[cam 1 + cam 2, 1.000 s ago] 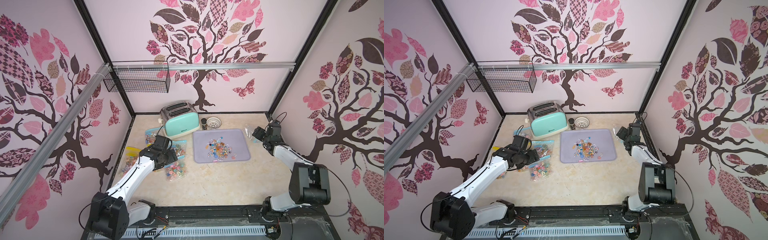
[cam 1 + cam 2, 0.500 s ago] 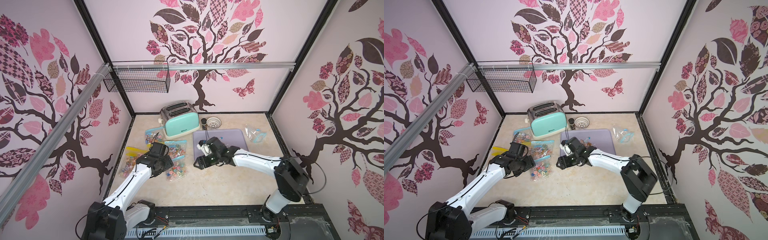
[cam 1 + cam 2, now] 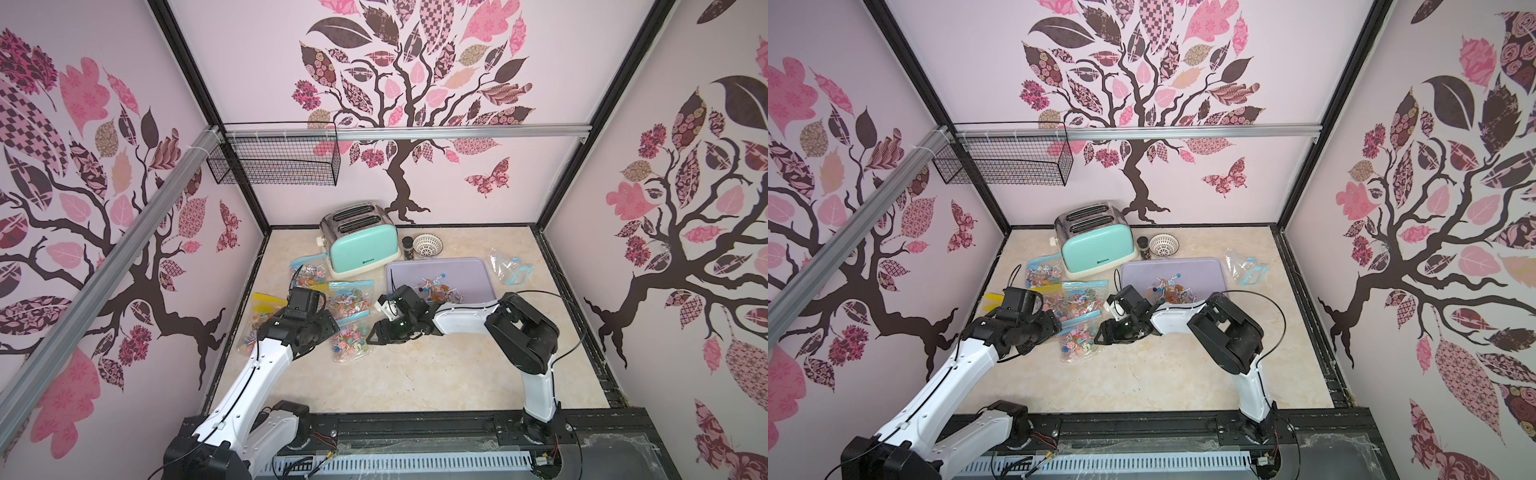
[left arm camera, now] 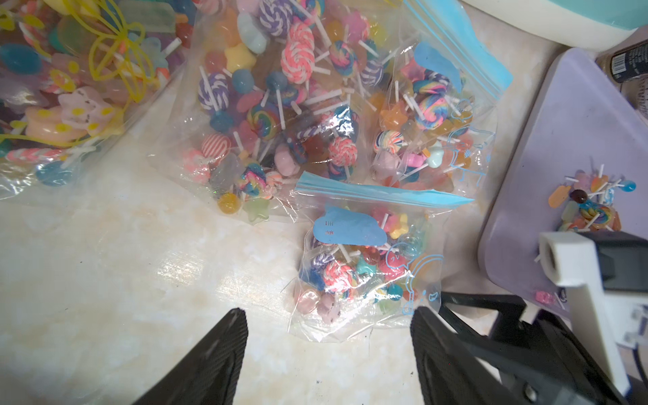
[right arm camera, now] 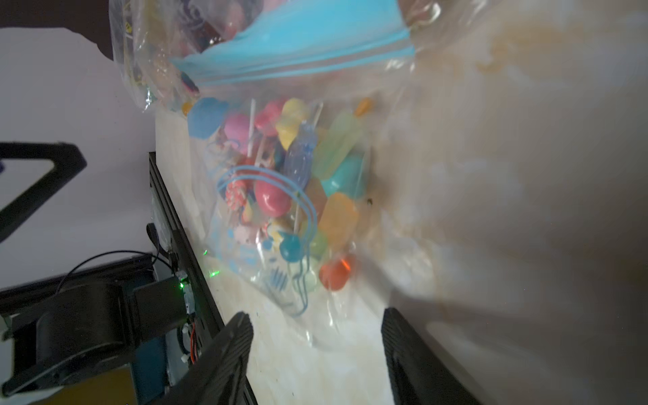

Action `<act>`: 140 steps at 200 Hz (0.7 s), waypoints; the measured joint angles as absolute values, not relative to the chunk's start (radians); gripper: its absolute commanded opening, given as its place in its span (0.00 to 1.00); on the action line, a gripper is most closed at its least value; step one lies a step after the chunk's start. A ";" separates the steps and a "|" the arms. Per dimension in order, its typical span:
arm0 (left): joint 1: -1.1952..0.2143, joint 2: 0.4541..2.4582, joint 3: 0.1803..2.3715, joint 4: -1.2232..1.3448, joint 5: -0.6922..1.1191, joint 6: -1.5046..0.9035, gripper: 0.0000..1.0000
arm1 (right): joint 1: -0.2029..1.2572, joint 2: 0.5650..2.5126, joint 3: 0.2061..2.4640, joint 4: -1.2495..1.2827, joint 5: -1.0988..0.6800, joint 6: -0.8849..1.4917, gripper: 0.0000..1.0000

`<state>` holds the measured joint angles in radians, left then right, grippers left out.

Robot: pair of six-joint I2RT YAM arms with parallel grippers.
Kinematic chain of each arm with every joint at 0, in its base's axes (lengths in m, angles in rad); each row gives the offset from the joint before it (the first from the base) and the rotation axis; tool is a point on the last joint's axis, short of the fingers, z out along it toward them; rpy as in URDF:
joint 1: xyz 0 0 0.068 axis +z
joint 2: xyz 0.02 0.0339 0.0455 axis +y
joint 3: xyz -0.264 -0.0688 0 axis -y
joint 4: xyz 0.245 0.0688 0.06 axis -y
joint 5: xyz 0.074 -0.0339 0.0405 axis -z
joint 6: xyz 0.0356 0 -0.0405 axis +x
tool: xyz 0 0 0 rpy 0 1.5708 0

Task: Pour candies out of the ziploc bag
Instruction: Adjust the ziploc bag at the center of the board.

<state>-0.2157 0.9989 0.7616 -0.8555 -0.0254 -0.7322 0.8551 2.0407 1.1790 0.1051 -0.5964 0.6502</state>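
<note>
Bag [image 4: 361, 273] flat on worktop [image 4: 105, 280], zip [image 4: 378, 194] pointing away from left gripper [image 4: 328, 326], jaws released; right gripper [image 5: 315, 326] jaws released too; cloud label [image 4: 347, 228] illegible.

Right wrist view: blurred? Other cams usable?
Right wrist: smeared, worst across the table; the bag is legible but soft. Left wrist: sharp, with bright glare patches on the table. Both top views: sharp, evenly lit, strong wide-angle perspective.

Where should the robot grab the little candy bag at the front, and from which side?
Probably the flat clear bottom edge of the little bag, opposite its blue zip strip, coming from the robot's side. The candies bulge in the middle; that empty edge lies thin and faces the robot.
</note>
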 measured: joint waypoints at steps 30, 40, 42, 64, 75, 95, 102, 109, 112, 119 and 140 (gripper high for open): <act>-0.216 0.997 0.762 -0.863 -0.019 -0.723 0.76 | 0.855 2.089 1.213 0.159 -0.612 0.710 0.27; -0.216 0.996 0.762 -0.869 -0.014 -0.721 0.73 | 0.855 2.090 1.210 0.162 -0.615 0.712 0.20; -0.216 0.996 0.762 -0.870 -0.013 -0.719 0.72 | 0.855 2.090 1.209 0.163 -0.616 0.721 0.18; -0.216 0.997 0.750 -0.868 0.023 -0.719 0.64 | 0.855 2.079 1.176 0.184 -0.611 0.736 0.06; -0.215 1.003 0.720 -0.847 0.051 -0.732 0.60 | 0.856 2.059 1.135 0.189 -0.610 0.739 0.03; -0.215 1.046 0.654 -0.809 0.103 -0.746 0.51 | 0.857 1.995 1.040 0.199 -0.603 0.753 0.01; -0.216 1.068 0.633 -0.797 0.118 -0.751 0.49 | 0.859 1.966 1.006 0.203 -0.601 0.758 0.01; -0.216 1.090 0.614 -0.783 0.134 -0.756 0.46 | 0.861 1.936 0.971 0.205 -0.598 0.764 0.01; -0.216 1.097 0.607 -0.778 0.138 -0.760 0.44 | 0.862 1.924 0.957 0.206 -0.598 0.764 0.01; -0.217 1.111 0.591 -0.762 0.150 -0.765 0.42 | 0.867 1.892 0.921 0.211 -0.595 0.770 0.02; -0.239 1.141 0.569 -0.725 0.166 -0.775 0.39 | 0.893 1.822 0.831 0.229 -0.583 0.795 0.04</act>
<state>-0.2390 1.1408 0.5690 -0.7246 0.1658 -0.7746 0.8928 1.8217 0.8314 0.2287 -0.5827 0.7948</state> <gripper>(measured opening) 0.403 0.044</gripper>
